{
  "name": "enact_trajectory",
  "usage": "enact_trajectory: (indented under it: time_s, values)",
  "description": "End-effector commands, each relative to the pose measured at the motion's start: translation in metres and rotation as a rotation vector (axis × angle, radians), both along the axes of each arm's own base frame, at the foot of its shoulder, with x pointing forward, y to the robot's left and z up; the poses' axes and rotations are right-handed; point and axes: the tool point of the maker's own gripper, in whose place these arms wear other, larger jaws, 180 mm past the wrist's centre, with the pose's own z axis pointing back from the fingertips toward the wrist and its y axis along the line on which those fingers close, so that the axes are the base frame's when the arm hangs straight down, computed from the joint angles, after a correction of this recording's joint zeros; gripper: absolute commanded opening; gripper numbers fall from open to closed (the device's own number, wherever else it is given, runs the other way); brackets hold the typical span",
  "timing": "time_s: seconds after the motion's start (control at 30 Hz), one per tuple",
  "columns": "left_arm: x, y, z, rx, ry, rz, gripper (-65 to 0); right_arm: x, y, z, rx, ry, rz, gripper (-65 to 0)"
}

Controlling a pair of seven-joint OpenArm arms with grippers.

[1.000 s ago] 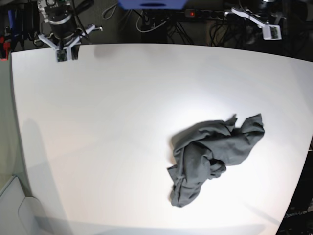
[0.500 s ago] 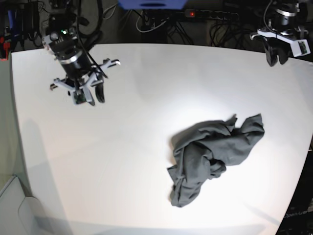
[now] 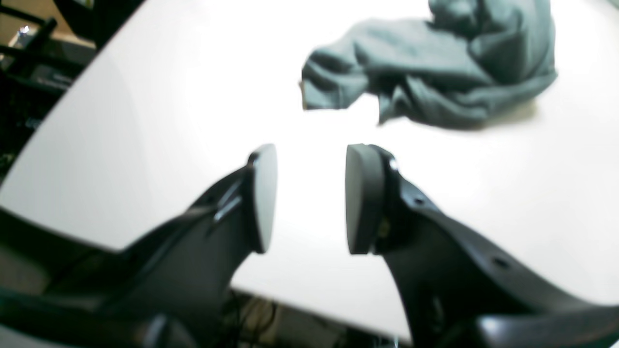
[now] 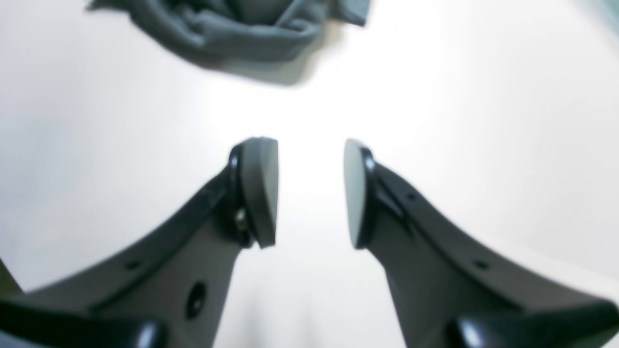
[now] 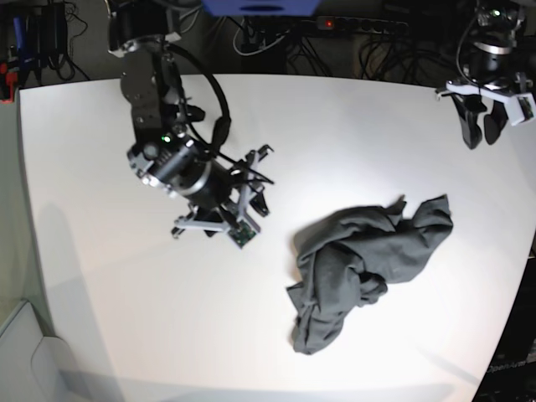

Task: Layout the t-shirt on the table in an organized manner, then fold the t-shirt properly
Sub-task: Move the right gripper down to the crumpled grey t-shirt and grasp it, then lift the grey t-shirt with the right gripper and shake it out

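Note:
The dark grey t-shirt [image 5: 368, 260] lies crumpled in a heap on the white table [image 5: 335, 126], right of centre. It also shows in the left wrist view, t-shirt [image 3: 435, 72], and at the top of the right wrist view, t-shirt [image 4: 242, 24]. My right gripper [image 5: 258, 194] hovers over the table just left of the heap, pointing at it. Its fingers stand apart with nothing between them, right gripper [image 4: 309, 164]. My left gripper [image 5: 482, 134] hangs over the table's far right edge, well behind the shirt. It is open and empty too, left gripper [image 3: 312, 169].
Behind the table's far edge run cables and a power strip [image 5: 352, 23] with a red light. A blue object [image 5: 260, 7] sits at the top middle. The table's right edge [image 5: 523, 276] passes close to the shirt. Off the near left corner lies a pale grey surface [image 5: 17, 352].
The right arm swung from the far left corner out over the table toward the shirt. The left arm moved out over the far right edge. Both grippers opened.

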Motion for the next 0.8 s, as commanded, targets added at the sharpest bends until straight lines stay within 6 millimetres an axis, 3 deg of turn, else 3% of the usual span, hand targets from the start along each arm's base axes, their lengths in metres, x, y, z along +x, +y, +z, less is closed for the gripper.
enact_trajectory:
  time_s: [0.0, 0.1, 0.3, 0.5, 0.67, 0.77]
  values:
    - [0.006, 0.000, 0.012, 0.015, -0.037, -0.015, -42.0, 0.011, 0.013, 0.016, 0.047, -0.043, 0.016, -41.1]
    - [0.016, 0.001, 0.007, 0.005, 0.016, -0.018, -42.0, 0.024, 0.022, 0.010, 0.052, -0.020, 0.028, -40.6]
    - [0.028, 0.034, 0.013, -0.019, 0.057, 0.099, -41.2, 0.052, 0.033, 0.023, 0.091, -0.069, 0.043, -37.0]
    - [0.036, 0.058, 0.016, -0.064, 0.121, 0.185, -24.5, 0.072, 0.051, 0.020, 0.135, -0.051, 0.059, -35.5]
    - [0.048, 0.056, 0.025, -0.050, 0.105, 0.137, -26.7, 0.082, 0.068, 0.013, 0.177, -0.025, 0.077, -35.4]
    - [0.060, 0.056, 0.026, -0.056, 0.085, 0.117, -27.0, 0.092, 0.076, -0.002, 0.203, 0.012, 0.083, -35.4]
